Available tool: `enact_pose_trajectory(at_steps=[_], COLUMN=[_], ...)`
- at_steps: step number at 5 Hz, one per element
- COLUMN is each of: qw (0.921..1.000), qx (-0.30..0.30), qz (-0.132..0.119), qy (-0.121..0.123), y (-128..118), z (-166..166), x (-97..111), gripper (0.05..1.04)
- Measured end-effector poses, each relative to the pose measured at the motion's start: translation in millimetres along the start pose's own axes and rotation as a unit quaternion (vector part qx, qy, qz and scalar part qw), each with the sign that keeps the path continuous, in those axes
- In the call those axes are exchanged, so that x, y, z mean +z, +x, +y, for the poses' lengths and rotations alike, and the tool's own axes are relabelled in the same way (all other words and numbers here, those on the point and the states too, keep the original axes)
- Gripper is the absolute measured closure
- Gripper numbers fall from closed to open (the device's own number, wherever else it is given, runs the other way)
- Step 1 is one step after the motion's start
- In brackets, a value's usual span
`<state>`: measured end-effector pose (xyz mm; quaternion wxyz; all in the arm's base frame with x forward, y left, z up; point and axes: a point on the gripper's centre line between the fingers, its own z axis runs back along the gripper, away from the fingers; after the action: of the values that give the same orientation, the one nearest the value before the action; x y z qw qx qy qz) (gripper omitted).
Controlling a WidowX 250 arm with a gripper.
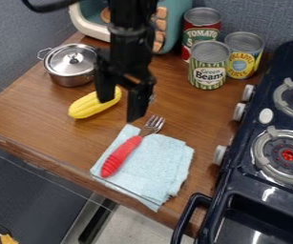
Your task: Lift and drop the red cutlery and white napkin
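- Cloth point(161, 164): pale blue, folded, on the wooden counter point(190, 112) near its front edge. Using it as the landmark.
- Fork point(120, 156): red handle lying on the cloth, set at a slant — metal tines stick out past the cloth's back edge, over the wood.
- Gripper point(119, 109): behind the cloth in view, pointing down, close to the tine end of the fork. Fingers spread, clear gap between them.
- Corn point(88, 106): yellow, behind and left of the cloth in view, partly hidden by the gripper.
- Pot point(69, 78): metal, lid on, farther back than the corn from the cloth.
- Three cans — red point(191, 39), green-striped point(207, 80), yellow point(241, 64) — upright, well behind the cloth.
- Stove point(254, 138): dark blue, right of the cloth in view.
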<state>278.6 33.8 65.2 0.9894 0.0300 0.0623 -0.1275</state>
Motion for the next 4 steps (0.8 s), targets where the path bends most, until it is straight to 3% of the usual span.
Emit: enact_pose_trajectory(at_steps=[1, 2, 3, 4], qw=[1.0, 0.9993, 0.9973, 0.9944], qx=[0.0, -0.036, -0.063, -0.089], qz=[0.006, -0.001, 0.009, -0.002], qy=[0.0, -0.012, -0.036, -0.057], y=[0, -3, -12, -29], z=[10, 4, -13, -29], x=[-11, -19, -25, -19], gripper=[0.083, 0.083, 0.083, 0.083])
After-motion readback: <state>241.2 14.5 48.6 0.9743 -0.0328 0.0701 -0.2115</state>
